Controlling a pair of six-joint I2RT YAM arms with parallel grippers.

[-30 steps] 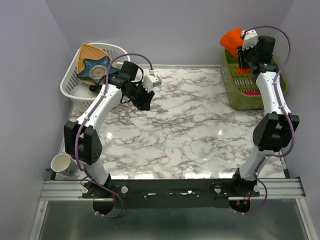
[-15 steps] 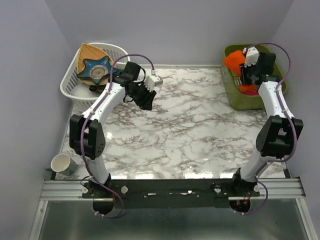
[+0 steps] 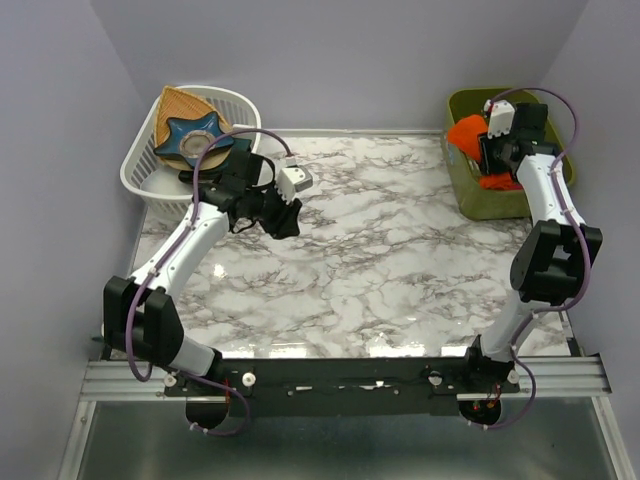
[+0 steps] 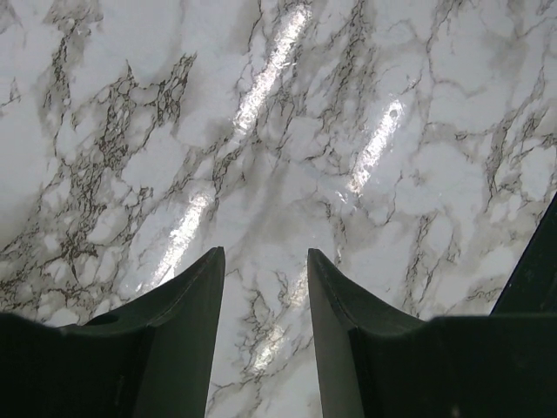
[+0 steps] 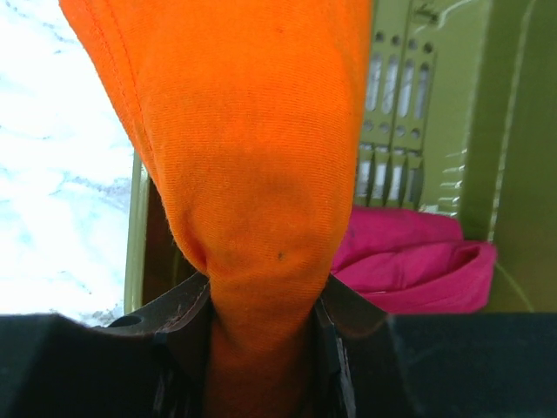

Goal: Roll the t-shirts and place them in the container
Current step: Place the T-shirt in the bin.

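The bright orange t-shirt (image 5: 252,139) hangs bunched between the jaws of my right gripper (image 5: 259,305), which is shut on it. In the top view the t-shirt (image 3: 464,133) is a lump at the left rim of the green bin (image 3: 503,207) at the back right, and my right gripper (image 3: 489,150) is over that bin. My left gripper (image 4: 264,270) is open and empty, well above bare marble. In the top view the left gripper (image 3: 283,216) is over the back left of the table.
A pink item (image 5: 418,266) lies in the green bin under the t-shirt. A white laundry basket (image 3: 150,180) at the back left holds a tan woven piece (image 3: 178,108) and a blue star-shaped thing (image 3: 192,136).
My right gripper has come down with the orange t-shirt from above the bin to its left rim. My left arm has drawn back toward the near left.
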